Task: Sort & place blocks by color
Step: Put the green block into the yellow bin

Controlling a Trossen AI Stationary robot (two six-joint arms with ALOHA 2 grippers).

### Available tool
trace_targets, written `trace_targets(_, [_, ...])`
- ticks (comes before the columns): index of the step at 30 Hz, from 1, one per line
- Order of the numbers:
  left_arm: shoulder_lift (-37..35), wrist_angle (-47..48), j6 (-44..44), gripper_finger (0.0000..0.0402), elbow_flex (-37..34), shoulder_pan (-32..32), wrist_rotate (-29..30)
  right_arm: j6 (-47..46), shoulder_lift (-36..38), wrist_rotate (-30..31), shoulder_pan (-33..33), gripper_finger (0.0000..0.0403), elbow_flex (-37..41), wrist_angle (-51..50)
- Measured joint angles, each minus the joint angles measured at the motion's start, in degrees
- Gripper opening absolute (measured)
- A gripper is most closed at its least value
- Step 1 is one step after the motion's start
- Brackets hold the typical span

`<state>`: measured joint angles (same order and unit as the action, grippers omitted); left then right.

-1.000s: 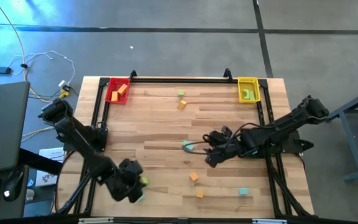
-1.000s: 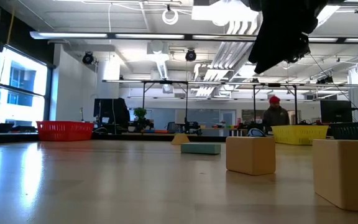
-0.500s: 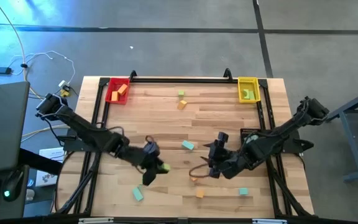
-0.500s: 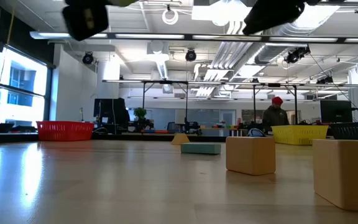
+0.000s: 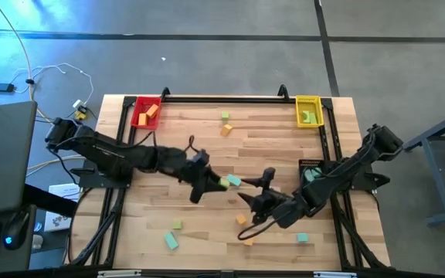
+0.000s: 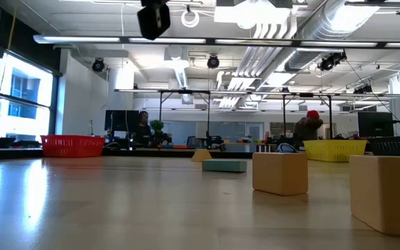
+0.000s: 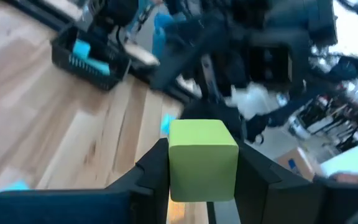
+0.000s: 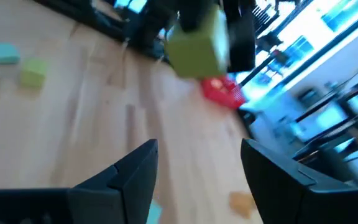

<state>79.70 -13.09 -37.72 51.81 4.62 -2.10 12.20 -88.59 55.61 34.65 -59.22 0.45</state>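
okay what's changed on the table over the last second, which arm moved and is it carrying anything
The left tool swung from the table's near-left corner to the middle, shut on a light green block throughout. The right tool, open and empty, rose and turned near mid-table, over the orange blocks. The red tray, the yellow tray and the blocks near the far edge stayed put.

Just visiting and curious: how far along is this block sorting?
Early. The red tray holds orange blocks and the yellow tray a green one. The left gripper carries a green block; the right gripper is open above the table. Several loose blocks remain there.
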Motion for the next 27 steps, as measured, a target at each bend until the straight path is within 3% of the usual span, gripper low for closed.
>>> trace_targets(7, [0.0,-5.2,0.0,0.0102,0.0,-6.4,-6.7,16.5,0.0,5.4,-0.3,0.0218,0.0,11.6])
trace_targets(14, [0.0,-7.4,1.3,0.0117,0.0,-9.3,-10.2,27.0,0.0,5.7,-2.4,0.0218,0.0,20.5])
trace_targets(27, [0.0,-10.8,2.0,0.0115,0.0,-9.3,-12.5,30.3,0.0,-6.2,-8.6,0.0218,0.0,24.2])
